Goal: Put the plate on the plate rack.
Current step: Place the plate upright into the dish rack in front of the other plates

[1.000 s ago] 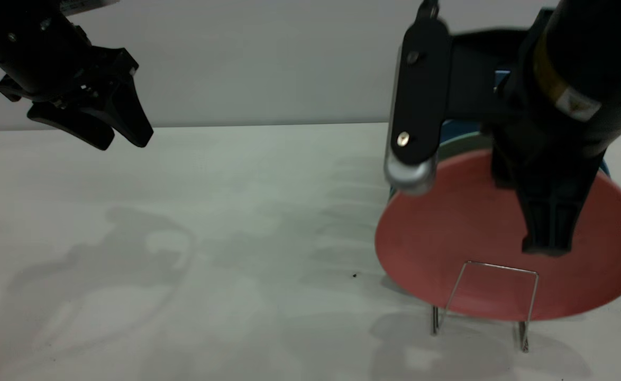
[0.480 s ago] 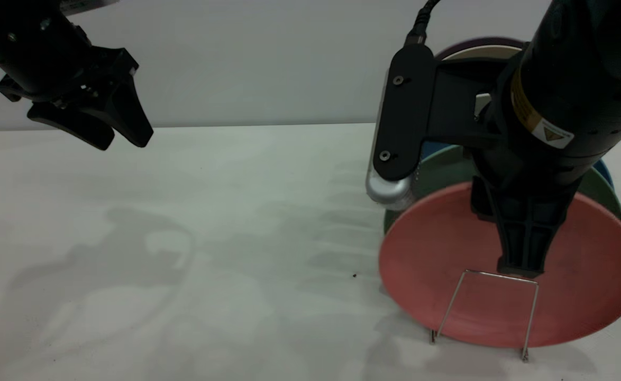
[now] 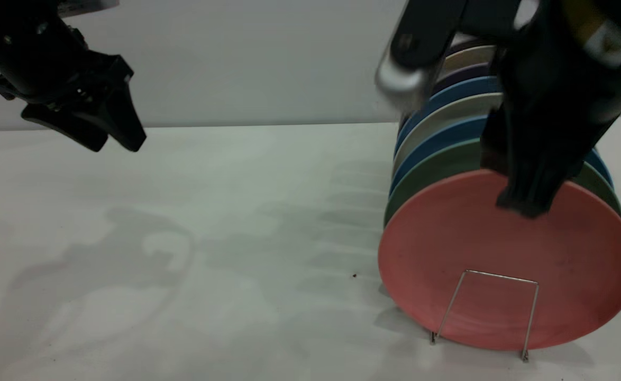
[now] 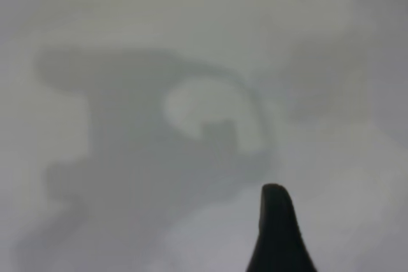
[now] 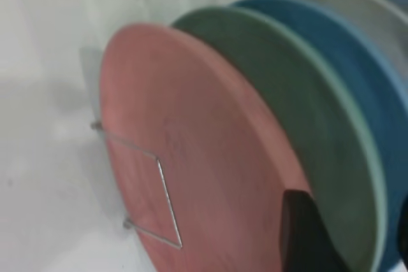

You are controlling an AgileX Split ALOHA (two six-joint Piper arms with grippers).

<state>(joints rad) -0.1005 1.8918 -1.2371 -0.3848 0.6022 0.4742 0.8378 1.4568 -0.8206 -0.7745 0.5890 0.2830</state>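
The salmon-pink plate (image 3: 506, 264) stands on edge at the front of the wire plate rack (image 3: 501, 277), behind the front wire loop, and leans back against a mint-green plate (image 3: 437, 166). My right gripper (image 3: 524, 203) hangs over the pink plate's top rim, open and empty. In the right wrist view the gripper (image 5: 350, 234) straddles the rims of the pink plate (image 5: 191, 144) and the green plate (image 5: 299, 106); the rack's loop (image 5: 167, 202) crosses the pink plate's face. My left gripper (image 3: 112, 140) is parked high at the far left, open and empty.
Behind the green plate stands a row of several more plates, blue (image 3: 448, 135), grey-white (image 3: 448, 114) and darker ones at the back. The white table (image 3: 210, 238) stretches to the left of the rack. The left wrist view shows only table and shadow.
The right gripper lowered the pink plate into the rack's front slot, let go and rose. The plate now stands by itself. The left arm barely shifted.
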